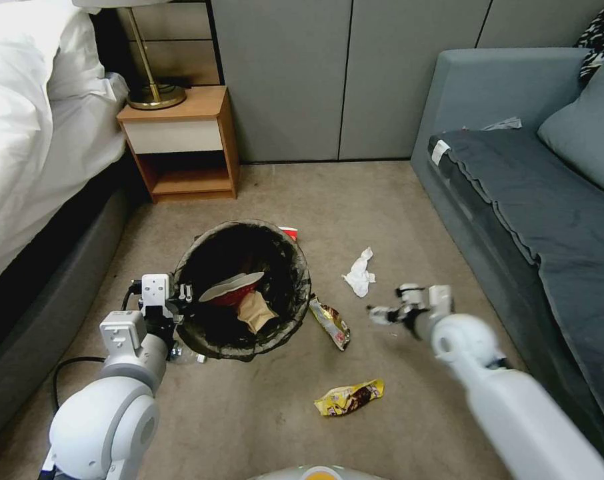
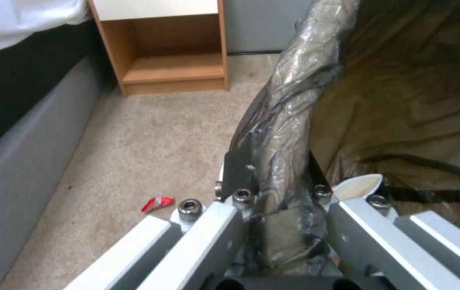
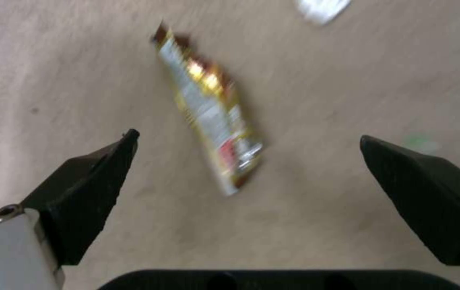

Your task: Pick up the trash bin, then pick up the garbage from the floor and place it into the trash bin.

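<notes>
Beige carpet floor (image 1: pixel 262 413) runs between a bed on the left and a grey sofa (image 1: pixel 515 200) on the right. Nearest lies a yellow snack wrapper (image 1: pixel 349 398). The left gripper (image 2: pixel 273 193) has its fingers clamped on the bag-covered rim of the trash bin (image 1: pixel 243 288), which holds a red-and-white carton and a tan paper bag. The right gripper (image 3: pixel 246 141) hovers over the floor with its fingers spread wide and nothing between them, above a gold-and-brown wrapper (image 1: pixel 329 323) lying just beside the bin. Farther off sits a crumpled white tissue (image 1: pixel 360 273). A wooden nightstand (image 1: pixel 182 143) stands by the wall, beside the bed.
</notes>
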